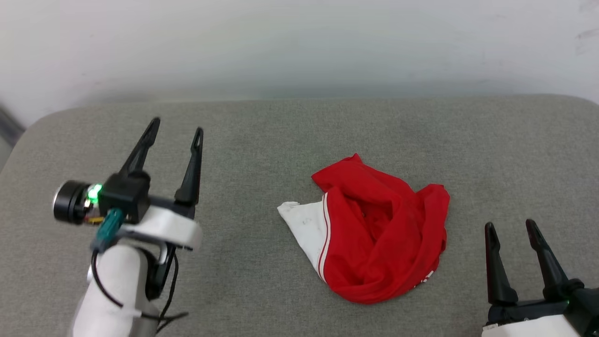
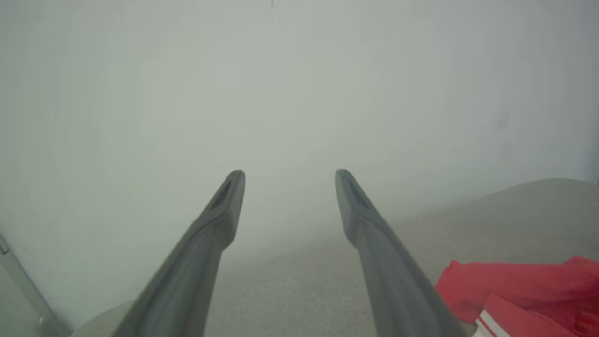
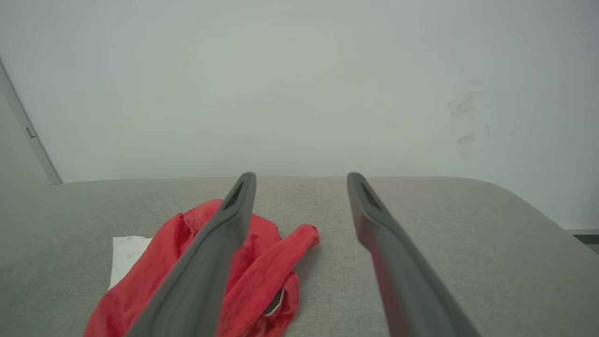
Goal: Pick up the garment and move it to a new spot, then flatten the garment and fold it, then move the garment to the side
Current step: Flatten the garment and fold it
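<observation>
Red garment (image 1: 374, 234): lay crumpled in a loose heap on the pad, a little right of centre in the head view, nothing touching it.
Sleeve (image 1: 306, 227): white, stuck out flat from the heap's left side, with a red-and-white stripe where it met the red cloth.
Lettering: a small scrap of white showed at the heap's near right edge, too bunched to read.
Pad (image 1: 281, 131): grey woven fabric with rounded corners, backed by a pale wall (image 1: 299, 42).
Left gripper (image 1: 177, 128): jaws spread wide and holding nothing. It hung over bare pad well to the left of the garment, fingers pointing toward the wall.
Left wrist view: the gripper (image 2: 290, 175) framed blank wall, with the garment (image 2: 514, 290) at the lower right corner, clear of the fingers.
Right gripper (image 1: 510, 225): also wide apart and empty — low at the near right, just beside the heap's right edge but not on it.
Right wrist view: the gripper (image 3: 302, 177) pointed at the pad's far edge. The garment (image 3: 276, 267) lay below and left, partly hidden behind the left finger.
</observation>
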Controlling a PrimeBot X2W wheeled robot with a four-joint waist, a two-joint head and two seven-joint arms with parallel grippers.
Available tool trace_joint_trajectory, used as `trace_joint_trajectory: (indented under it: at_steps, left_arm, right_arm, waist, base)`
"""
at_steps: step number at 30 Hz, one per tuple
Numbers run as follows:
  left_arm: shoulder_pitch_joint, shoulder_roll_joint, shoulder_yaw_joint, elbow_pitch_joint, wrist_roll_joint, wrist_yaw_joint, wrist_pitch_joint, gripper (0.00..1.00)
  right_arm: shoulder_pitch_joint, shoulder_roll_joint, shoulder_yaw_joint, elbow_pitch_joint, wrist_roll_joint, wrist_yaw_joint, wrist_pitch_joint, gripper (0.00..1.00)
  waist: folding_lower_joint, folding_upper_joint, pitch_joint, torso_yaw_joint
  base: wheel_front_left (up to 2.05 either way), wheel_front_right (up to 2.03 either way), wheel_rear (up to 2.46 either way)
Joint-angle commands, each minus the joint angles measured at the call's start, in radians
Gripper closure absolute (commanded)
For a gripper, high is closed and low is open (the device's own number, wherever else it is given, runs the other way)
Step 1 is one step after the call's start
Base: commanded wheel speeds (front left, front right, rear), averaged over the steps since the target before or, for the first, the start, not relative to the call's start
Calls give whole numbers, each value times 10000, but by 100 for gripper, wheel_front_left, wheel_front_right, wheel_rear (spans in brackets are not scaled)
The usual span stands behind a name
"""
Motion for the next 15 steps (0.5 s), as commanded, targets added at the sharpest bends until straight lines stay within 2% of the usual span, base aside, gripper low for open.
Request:
trace_joint_trajectory:
  at_steps: [1,7,15]
  left_arm:
    - [-221,75,-115,137,-68,-27,17,0]
    - [-2044,648,-1239,860,-720,-77,1211,0]
    - [-4170,1755,-3326,1041,-2345,-79,4219,0]
  right_arm:
    - [-97,29,18,-61,-51,-3,-16,0]
    - [-313,29,15,-147,-4,-3,-16,0]
    - [-675,27,-27,-210,-35,-3,-16,0]
  waist:
    - [0,0,100,-59]
    - [0,0,516,-246]
    - [0,0,1109,-423]
  base:
    - [0,0,0]
    - [0,0,0]
    - [0,0,0]
